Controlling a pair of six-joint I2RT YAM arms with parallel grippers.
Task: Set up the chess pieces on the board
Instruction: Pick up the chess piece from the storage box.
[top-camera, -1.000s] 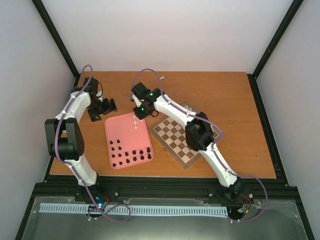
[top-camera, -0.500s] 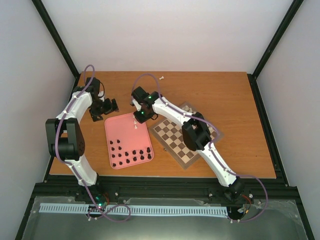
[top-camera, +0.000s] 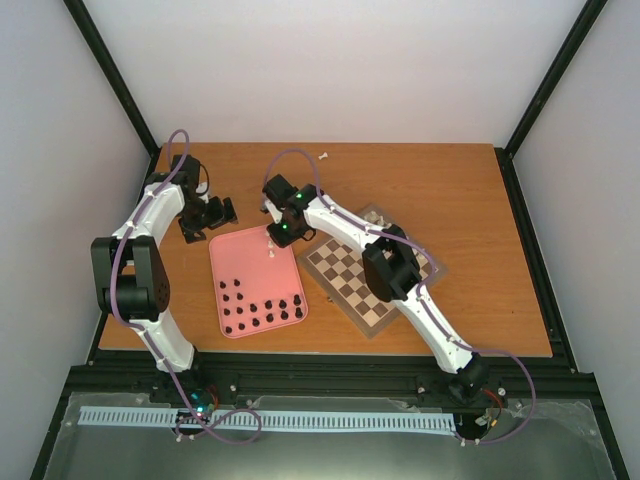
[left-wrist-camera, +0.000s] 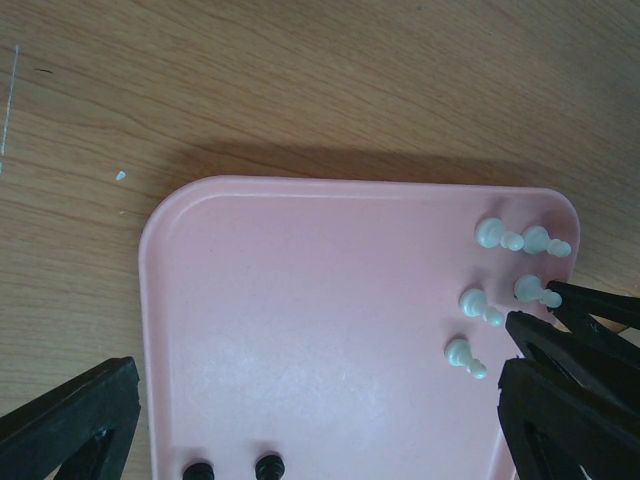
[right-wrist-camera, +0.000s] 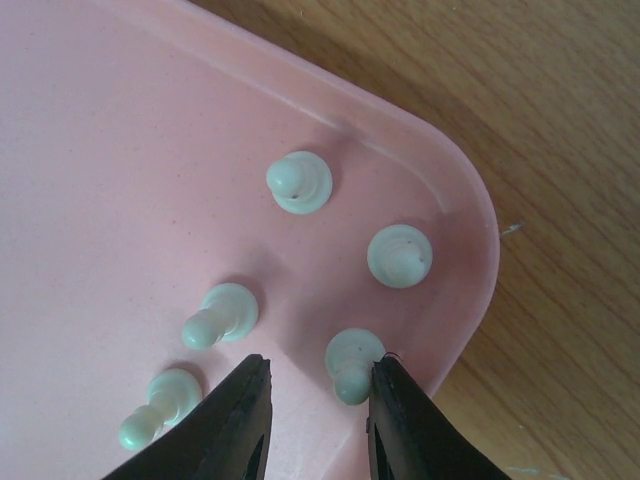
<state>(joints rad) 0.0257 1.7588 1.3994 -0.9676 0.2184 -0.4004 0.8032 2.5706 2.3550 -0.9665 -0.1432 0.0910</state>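
The right gripper (right-wrist-camera: 318, 395), black jaws part-open, straddles one glossy cream pawn (right-wrist-camera: 352, 362) in the smooth pink tray (right-wrist-camera: 455, 185), at its rounded far right corner. The left gripper (left-wrist-camera: 320, 380) gapes wide, empty. Black pieces (top-camera: 262, 312) stand at the tray's near end. The checkered wooden board (top-camera: 340, 270) lies just right.

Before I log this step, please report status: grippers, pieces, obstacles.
Left gripper open, near pink tray. Right gripper open, astride one white pawn in tray corner. Four white pawns crowd it.

Both arms reach forward with elbows bent; right gripper (right-wrist-camera: 318, 378) points down, jaws parted (left gripper (top-camera: 222, 213) spread wider).
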